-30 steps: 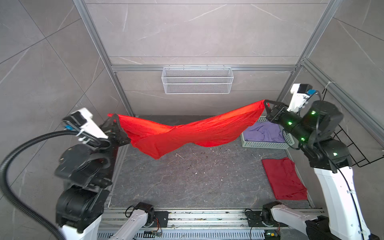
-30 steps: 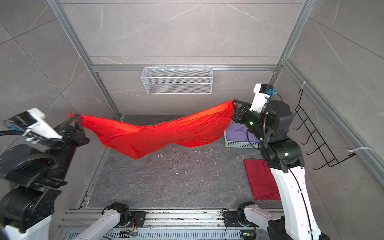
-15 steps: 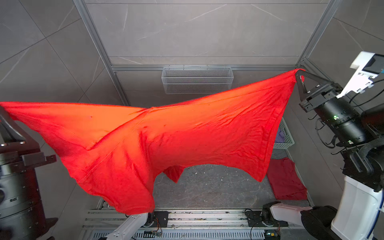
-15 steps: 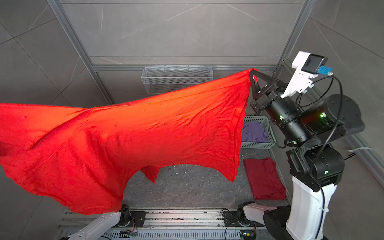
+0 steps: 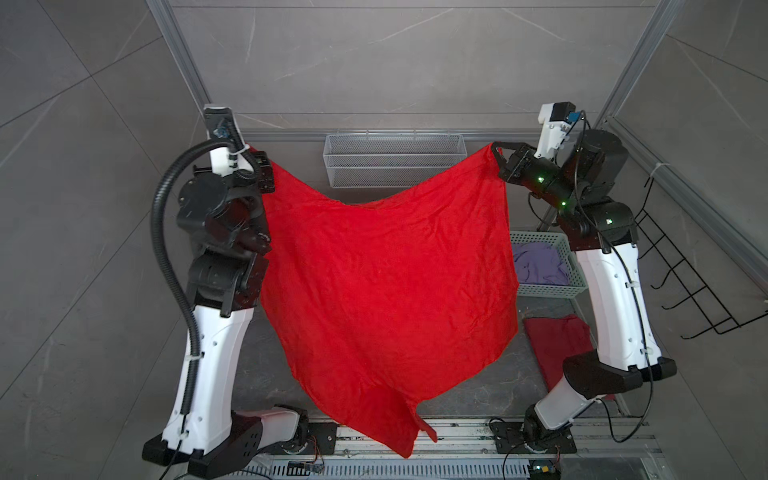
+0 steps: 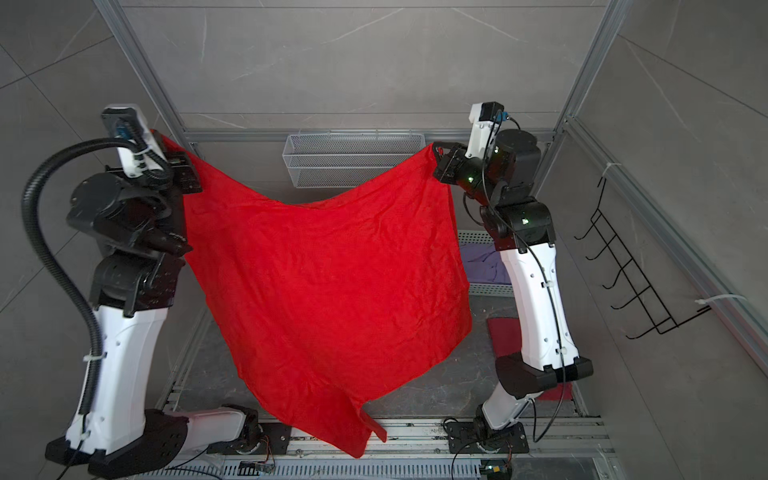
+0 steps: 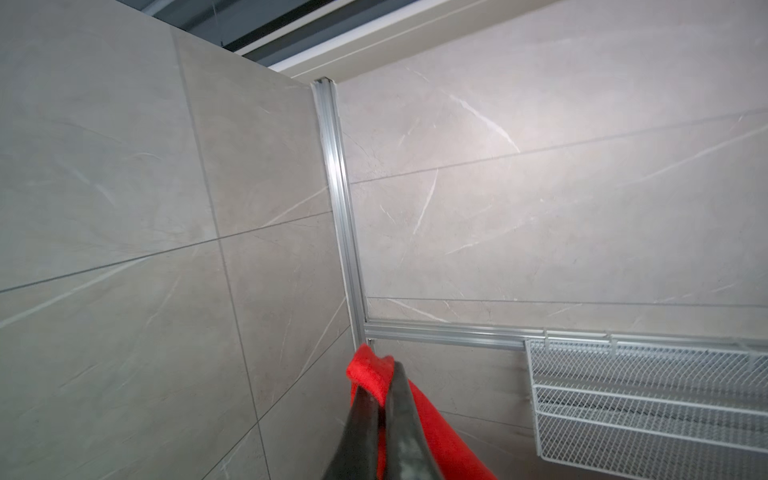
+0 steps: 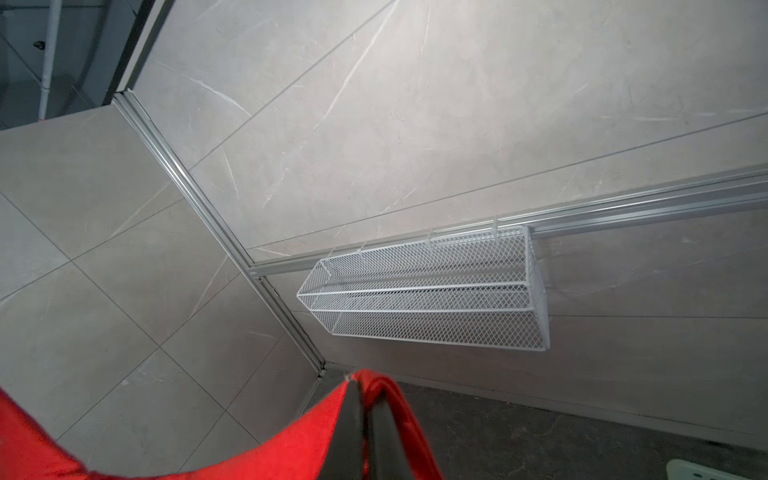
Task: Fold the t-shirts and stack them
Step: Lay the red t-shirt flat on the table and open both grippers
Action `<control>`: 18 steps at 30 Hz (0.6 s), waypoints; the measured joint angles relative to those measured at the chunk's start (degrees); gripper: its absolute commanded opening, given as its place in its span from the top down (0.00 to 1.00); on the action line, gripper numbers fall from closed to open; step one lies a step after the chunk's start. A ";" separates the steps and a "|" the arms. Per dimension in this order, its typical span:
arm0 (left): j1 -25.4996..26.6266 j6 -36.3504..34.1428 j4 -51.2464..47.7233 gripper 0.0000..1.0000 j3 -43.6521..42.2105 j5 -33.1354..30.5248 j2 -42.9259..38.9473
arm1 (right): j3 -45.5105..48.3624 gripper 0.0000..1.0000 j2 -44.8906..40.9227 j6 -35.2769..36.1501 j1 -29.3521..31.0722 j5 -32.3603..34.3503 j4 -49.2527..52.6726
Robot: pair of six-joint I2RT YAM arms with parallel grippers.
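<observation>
A bright red t-shirt [image 5: 382, 282] [image 6: 328, 282] hangs spread out in the air between both arms, its lower edge dangling over the front rail. My left gripper [image 5: 250, 148] [image 6: 160, 139] [image 7: 384, 374] is shut on its upper left corner. My right gripper [image 5: 495, 146] [image 6: 434, 146] [image 8: 365, 395] is shut on the upper right corner, with red cloth [image 8: 291, 440] wrapping its fingers. A darker red t-shirt [image 5: 557, 345] [image 6: 505, 336] lies flat on the table at the right. A lavender t-shirt [image 5: 536, 262] [image 6: 482, 264] lies crumpled in the basket.
The mint-green basket [image 5: 569, 286] [image 6: 469, 237] stands at the back right behind the right arm. A white wire shelf [image 5: 392, 160] [image 8: 424, 303] hangs on the back wall. A black wire rack [image 5: 685, 282] is on the right wall. The hanging shirt hides most of the dark table.
The shirt was stretched low between the arms, then swung up high towards the camera. Now both arms hold it raised near the back wall and it hangs down flat.
</observation>
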State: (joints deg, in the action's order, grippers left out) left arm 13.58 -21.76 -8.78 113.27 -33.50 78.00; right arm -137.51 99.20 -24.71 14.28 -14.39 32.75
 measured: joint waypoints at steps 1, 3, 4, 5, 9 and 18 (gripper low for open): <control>-1.55 -0.37 0.22 1.00 1.53 -0.20 2.56 | -2.27 1.00 1.84 -0.15 0.00 0.00 0.07; -5.29 -0.26 -0.39 1.00 7.43 -0.55 8.22 | -8.22 1.00 5.62 -0.61 0.00 0.00 0.63; -7.52 0.31 -1.38 1.00 12.09 -0.70 11.54 | -12.13 1.00 7.76 -0.74 0.00 0.04 1.14; -9.49 0.72 -2.82 1.00 17.27 -0.72 14.82 | -16.41 1.00 9.86 -0.85 0.00 0.13 1.77; -13.35 1.68 -5.44 1.00 29.09 -0.46 20.04 | -21.27 1.00 10.47 -0.90 0.00 0.46 3.41; -12.81 14.19 -6.73 1.00 -14.75 -5.16 -14.01 | 30.64 1.00 -17.55 -0.39 -0.04 2.49 -8.50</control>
State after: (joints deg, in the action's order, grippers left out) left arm 0.78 -7.57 -15.51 98.52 -38.65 63.99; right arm -106.87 81.65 -25.10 14.24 -11.90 24.25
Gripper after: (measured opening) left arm 0.054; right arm 0.046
